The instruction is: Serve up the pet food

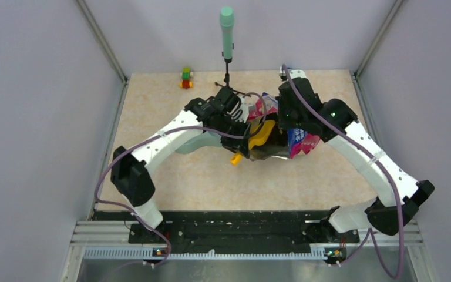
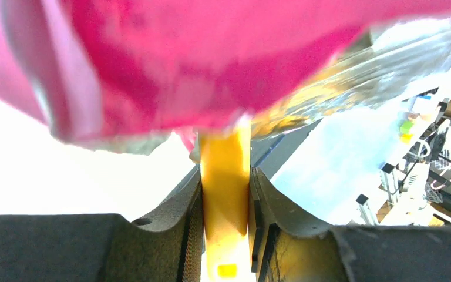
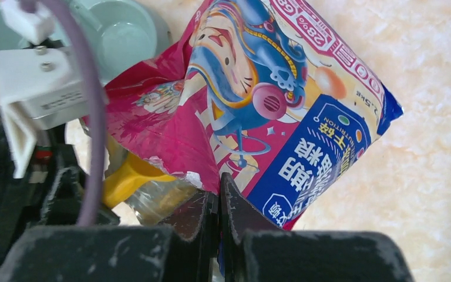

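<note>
Left claw [image 2: 225, 182] pinches the handle of the orange-yellow plastic scoop [image 2: 224, 150], which reaches into the glossy pink-blue foil bag [image 3: 258, 106]. Right claw [image 3: 218, 197], pressed together, nips the bag's edge. The pet food is hidden, presumably inside the bag: loose, light and spill-prone, so carry it level in the scoop. Beige marbled surface [image 1: 211, 188]; grey walls [image 1: 35, 88].

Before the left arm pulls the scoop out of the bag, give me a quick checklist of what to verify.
1. Left gripper clamped on the scoop handle: ok.
2. Right gripper pinching the bag edge: ok.
3. Scoop head inside the bag mouth: ok.
4. Pet food loaded on the scoop: cannot tell, the bag hides it.
5. Bowl upright beside the bag, ready to receive: ok.
</note>
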Action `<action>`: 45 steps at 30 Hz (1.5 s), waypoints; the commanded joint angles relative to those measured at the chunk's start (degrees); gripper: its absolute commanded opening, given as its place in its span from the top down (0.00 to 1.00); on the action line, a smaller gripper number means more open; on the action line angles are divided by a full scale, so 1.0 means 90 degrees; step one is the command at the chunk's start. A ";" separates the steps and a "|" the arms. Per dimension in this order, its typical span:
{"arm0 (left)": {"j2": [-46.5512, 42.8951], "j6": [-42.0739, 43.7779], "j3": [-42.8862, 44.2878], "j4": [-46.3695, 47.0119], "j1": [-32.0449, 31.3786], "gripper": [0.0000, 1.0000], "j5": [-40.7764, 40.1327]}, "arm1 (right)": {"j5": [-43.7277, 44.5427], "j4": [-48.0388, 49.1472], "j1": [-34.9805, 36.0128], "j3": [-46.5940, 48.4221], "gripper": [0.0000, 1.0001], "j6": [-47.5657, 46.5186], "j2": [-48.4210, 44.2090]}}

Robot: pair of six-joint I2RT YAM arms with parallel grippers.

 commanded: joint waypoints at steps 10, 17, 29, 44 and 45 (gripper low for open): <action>-0.0401 -0.0447 0.0064 -0.0512 -0.0165 1.00 -0.1038 | 0.0019 0.0630 0.0194 -0.0151 1.00 0.1155 -0.0257; 0.0327 -0.0620 0.1296 -0.1197 -0.0211 1.00 -0.1265 | -0.0205 0.0852 0.0251 -0.0142 1.00 0.1206 -0.0063; 0.0148 -0.0670 0.1179 -0.0969 -0.0223 0.82 -0.1357 | -0.0139 0.0785 0.0253 0.0025 1.00 0.1095 0.0012; -0.0632 -0.0734 0.0435 -0.0090 -0.0346 0.54 -0.1522 | -0.0221 0.0757 0.0253 -0.0064 1.00 0.1059 -0.0097; -0.0668 -0.0724 0.0432 -0.0085 -0.0364 0.54 -0.1560 | -0.0226 0.0757 0.0253 -0.0083 1.00 0.1062 -0.0108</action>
